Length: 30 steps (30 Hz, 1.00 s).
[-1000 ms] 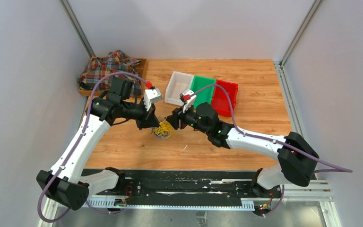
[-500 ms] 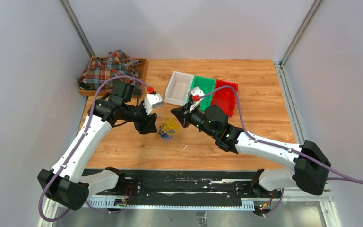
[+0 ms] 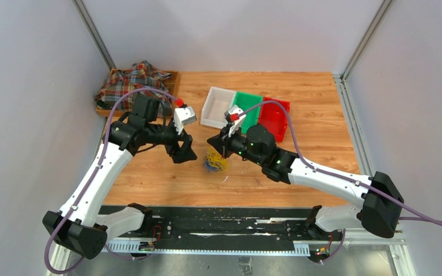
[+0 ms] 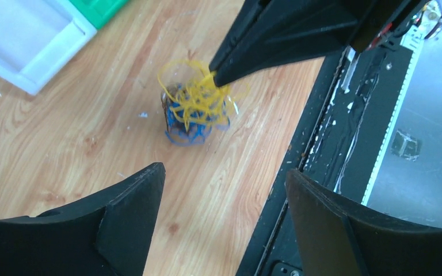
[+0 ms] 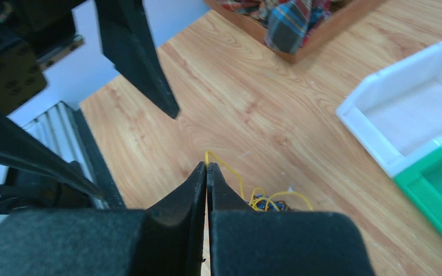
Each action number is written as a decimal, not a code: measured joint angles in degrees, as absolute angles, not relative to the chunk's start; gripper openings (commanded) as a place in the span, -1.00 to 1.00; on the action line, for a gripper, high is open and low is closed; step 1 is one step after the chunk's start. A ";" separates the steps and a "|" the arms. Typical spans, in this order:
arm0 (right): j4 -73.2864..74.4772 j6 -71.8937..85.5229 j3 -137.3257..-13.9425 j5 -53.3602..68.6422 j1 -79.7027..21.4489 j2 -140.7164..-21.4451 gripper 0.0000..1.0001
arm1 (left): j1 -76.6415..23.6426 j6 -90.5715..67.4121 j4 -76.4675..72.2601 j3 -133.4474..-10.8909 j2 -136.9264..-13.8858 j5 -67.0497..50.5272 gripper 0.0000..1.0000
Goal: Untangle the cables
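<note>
The wooden table (image 3: 313, 109) has grey walls close on its left, back and right sides. A black rail (image 3: 218, 221) runs along its near edge, where the 2 arms are bolted down. The right half of the table is bare wood with lots of room. There is also a bare strip of wood between the arms and the black rail.

The cables (image 3: 214, 162) sit in 1 small clump near the middle of the table, well away from every edge. I see yellow loops on top, blue loops lower down and a few dark bits. They are too mixed up to count.

The right gripper (image 5: 206, 168) is squeezed tight, with no gap between its 2 fingers. It pinches 1 thin yellow loop at its tip, and the clump hangs stretched out under it. I cannot tell if the bottom of the clump touches the wood.

The left gripper (image 4: 224, 175) is spread wide and holds nothing. It is just to the left of the clump and does not touch it.

Behind the clump there are 3 bins in a row, side by side: 1 white bin (image 3: 209, 104), 1 green bin (image 3: 253, 106) and 1 red bin (image 3: 273, 125).

In the far left corner, 1 plaid cloth (image 3: 132, 83) is piled in 1 wooden tray (image 3: 174, 77).
</note>
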State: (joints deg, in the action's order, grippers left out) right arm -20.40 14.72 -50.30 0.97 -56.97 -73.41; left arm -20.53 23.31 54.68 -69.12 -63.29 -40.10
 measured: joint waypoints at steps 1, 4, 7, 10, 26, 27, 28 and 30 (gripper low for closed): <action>-20.08 15.27 -50.89 2.04 -56.97 -73.41 -0.99 | -20.53 23.29 54.43 -69.41 -63.35 -40.71 0.56; -19.35 16.56 -52.80 5.80 -56.97 -73.43 -0.99 | -20.56 24.86 54.04 -70.83 -63.37 -42.59 0.50; -19.29 17.63 -54.39 10.24 -56.97 -73.45 -0.99 | -20.53 30.15 54.37 -72.36 -62.98 -44.42 0.48; -18.83 18.59 -55.83 14.46 -56.97 -73.71 -0.99 | -20.53 37.50 55.75 -72.49 -61.54 -45.45 0.42; -17.67 21.61 -59.64 26.13 -56.97 -75.70 -0.99 | -20.56 49.95 57.28 -69.52 -55.48 -49.25 -0.26; -17.67 21.67 -59.72 26.30 -56.97 -75.70 -0.99 | -20.56 48.84 57.14 -69.36 -55.48 -49.78 -0.28; -17.67 21.69 -59.79 26.52 -56.97 -75.70 -0.99 | -20.56 47.68 57.12 -69.25 -55.48 -50.19 -0.31; -17.65 21.74 -59.86 26.74 -56.97 -75.70 -0.99 | -20.56 45.71 57.06 -68.90 -55.48 -51.03 -0.46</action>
